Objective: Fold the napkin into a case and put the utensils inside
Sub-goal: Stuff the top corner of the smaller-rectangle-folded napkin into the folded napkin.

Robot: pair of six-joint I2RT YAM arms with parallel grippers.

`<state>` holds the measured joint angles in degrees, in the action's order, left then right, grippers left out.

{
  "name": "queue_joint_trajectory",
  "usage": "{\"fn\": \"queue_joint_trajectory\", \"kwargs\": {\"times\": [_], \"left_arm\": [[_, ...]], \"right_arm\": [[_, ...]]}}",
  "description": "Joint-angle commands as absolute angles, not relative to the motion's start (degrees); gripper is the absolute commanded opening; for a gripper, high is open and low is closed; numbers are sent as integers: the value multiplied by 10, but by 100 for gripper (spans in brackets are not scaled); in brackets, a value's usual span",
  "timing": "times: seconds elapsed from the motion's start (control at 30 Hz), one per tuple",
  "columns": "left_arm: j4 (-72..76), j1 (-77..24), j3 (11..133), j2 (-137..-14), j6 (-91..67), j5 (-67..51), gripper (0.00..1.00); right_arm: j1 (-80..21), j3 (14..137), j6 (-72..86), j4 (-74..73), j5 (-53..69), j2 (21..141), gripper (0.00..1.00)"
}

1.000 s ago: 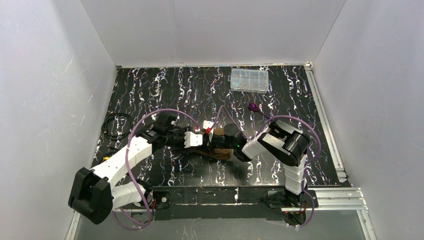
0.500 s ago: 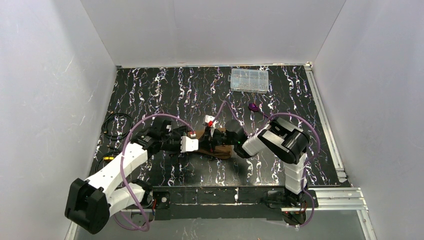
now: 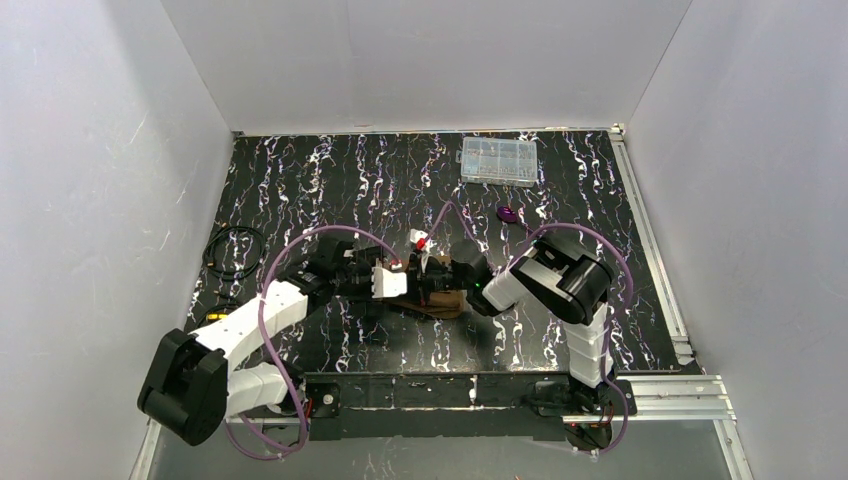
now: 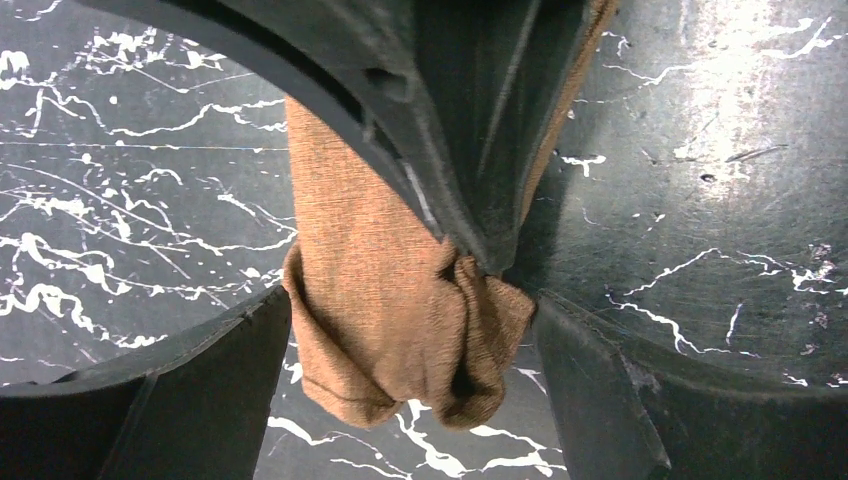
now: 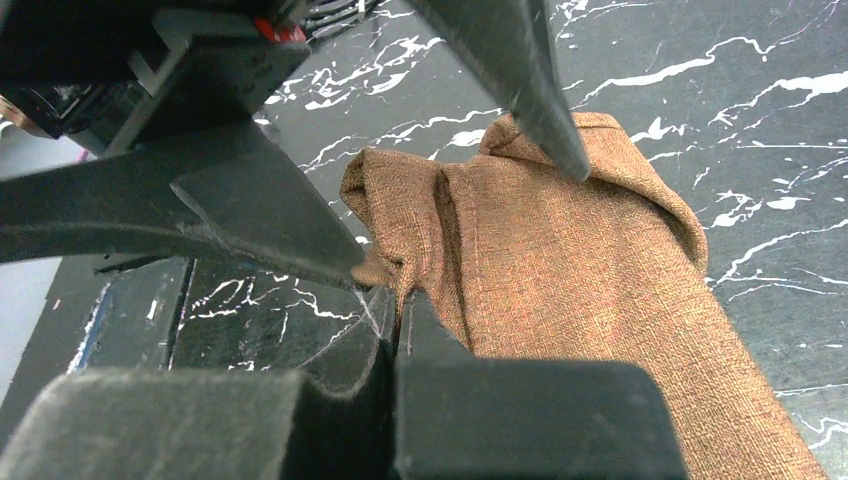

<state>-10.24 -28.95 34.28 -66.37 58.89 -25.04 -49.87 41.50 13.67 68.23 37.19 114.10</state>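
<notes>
Near the table's (image 3: 300, 180) middle lies the napkin (image 3: 447, 299), a soft, light, limp cloth that bunches easily. I judge a folded edge the surest hold. My right gripper (image 5: 398, 305) reaches in from 3 o'clock, pinched shut on its bunched end. My left gripper (image 4: 405, 315), from 9 o'clock, straddles that end with its jaws wide apart.

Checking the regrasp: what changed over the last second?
The left hand backed off leftward, then came back to the end of the napkin and now stands open astride it. The right hand stays pinched shut on the napkin. Purple utensil and clear box haven't moved.
</notes>
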Motion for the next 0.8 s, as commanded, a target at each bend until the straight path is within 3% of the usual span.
{"fn": "queue_joint_trajectory", "kwargs": {"times": [0.0,0.17,0.4,0.5,0.63,0.77], "left_arm": [[-107,-300,327,-659,604,-257,86],[-73,-317,298,-644,605,-232,87],[-27,-317,312,-681,592,-185,78],[-32,-317,325,-689,580,-171,68],[-66,-312,341,-681,564,-172,45],[-106,-300,352,-668,545,-190,33]], "right_arm": [[-491,434,164,732,390,1149,1],[-484,441,187,750,397,1156,1],[-484,442,204,755,411,1165,1],[-483,439,204,751,416,1164,1],[-482,437,204,745,425,1170,2],[-481,430,203,747,426,1174,4]]}}
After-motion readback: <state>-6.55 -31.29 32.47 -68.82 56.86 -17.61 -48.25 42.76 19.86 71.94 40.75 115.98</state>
